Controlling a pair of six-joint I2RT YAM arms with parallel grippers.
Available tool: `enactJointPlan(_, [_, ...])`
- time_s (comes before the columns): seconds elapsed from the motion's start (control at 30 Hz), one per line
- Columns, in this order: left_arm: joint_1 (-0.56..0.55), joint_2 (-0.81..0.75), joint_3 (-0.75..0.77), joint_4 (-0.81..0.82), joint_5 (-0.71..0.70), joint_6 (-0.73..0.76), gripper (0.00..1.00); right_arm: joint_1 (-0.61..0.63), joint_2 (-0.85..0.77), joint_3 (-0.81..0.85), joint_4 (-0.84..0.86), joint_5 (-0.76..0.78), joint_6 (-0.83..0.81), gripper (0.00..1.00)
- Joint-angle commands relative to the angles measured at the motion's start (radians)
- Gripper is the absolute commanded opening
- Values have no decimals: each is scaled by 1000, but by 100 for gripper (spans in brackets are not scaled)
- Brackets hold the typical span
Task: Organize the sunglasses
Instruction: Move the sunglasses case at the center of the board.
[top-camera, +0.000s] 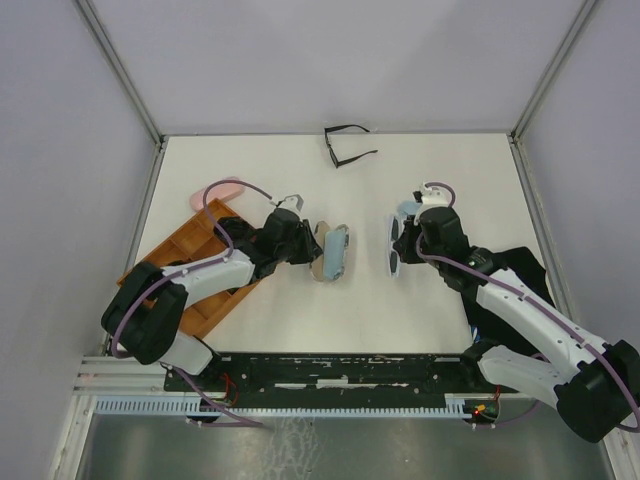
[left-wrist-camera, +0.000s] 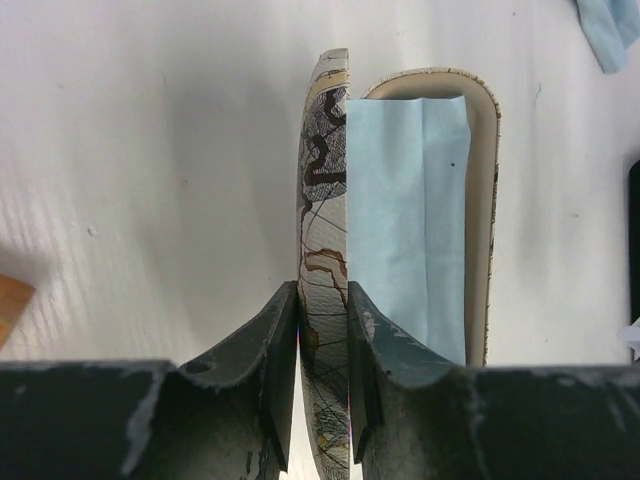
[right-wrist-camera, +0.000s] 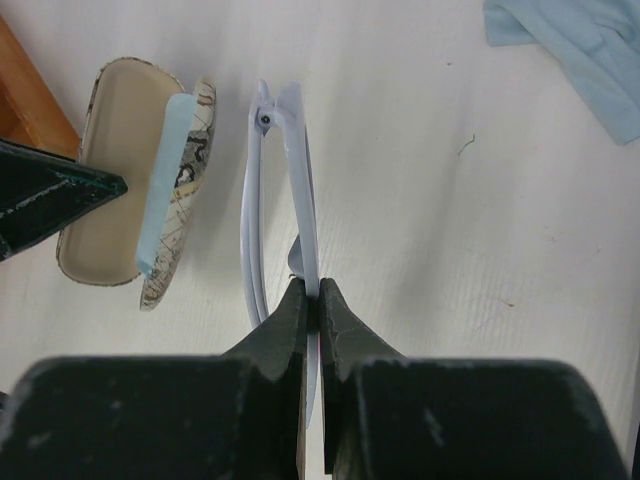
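Now left end effector (left-wrist-camera: 322, 300) clamps patterned case (left-wrist-camera: 322, 200); right end effector (right-wrist-camera: 315, 295), seemingly folded sunglasses (right-wrist-camera: 303, 180).

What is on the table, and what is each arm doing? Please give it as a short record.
left gripper: shut on the raised lid of the patterned case
case state: open, a folded blue cloth inside
right gripper: shut on folded pale-framed glasses
black-framed glasses: at the far edge, arms unfolded, untouched
wooden tray: left side, partly under the left arm
pink case: just beyond the tray
loose blue cloth: on the table near the right gripper
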Motion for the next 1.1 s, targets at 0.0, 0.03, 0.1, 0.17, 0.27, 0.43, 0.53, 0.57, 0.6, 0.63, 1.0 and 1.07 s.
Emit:
enactJointPlan(0.0, [-69, -45, -4, -21, -118, 26, 30, 1, -21, -14, 47, -27, 20, 0])
enactJointPlan(0.03, [-80, -46, -8, -26, -143, 23, 30, 0, -23, -17, 46, -30, 22, 0])
enactJointPlan(0.1, [-100, -42, -13, -32, -173, 14, 30, 1, -30, -21, 42, -30, 24, 0])
enactJointPlan(0.17, [-117, -33, -15, -34, -193, 9, 30, 1, -37, -24, 37, -26, 24, 0])
enactJointPlan(0.27, [-140, -18, -9, -41, -217, 4, 29, 0, -42, -25, 30, -23, 22, 0])
enactJointPlan(0.43, [-181, 1, 6, -51, -250, -3, 31, 1, -44, -29, 25, -29, 26, 0])
enactJointPlan(0.53, [-194, 7, 11, -50, -251, -10, 34, 1, -48, -36, 27, -36, 31, 0])
enactJointPlan(0.57, [-197, 9, 9, -45, -249, -11, 35, 0, -49, -37, 26, -37, 33, 0])
enactJointPlan(0.6, [-198, 10, 6, -36, -241, -14, 37, 1, -50, -40, 26, -39, 35, 0])
enactJointPlan(0.63, [-198, 12, 3, -27, -232, -15, 38, 2, -52, -43, 29, -42, 38, 0])
enactJointPlan(1.0, [-201, -18, 11, -8, -185, -9, 46, 1, -58, -65, 61, -90, 89, 0])
enactJointPlan(1.07, [-201, -23, 15, -8, -174, -8, 47, 0, -52, -70, 78, -110, 107, 0])
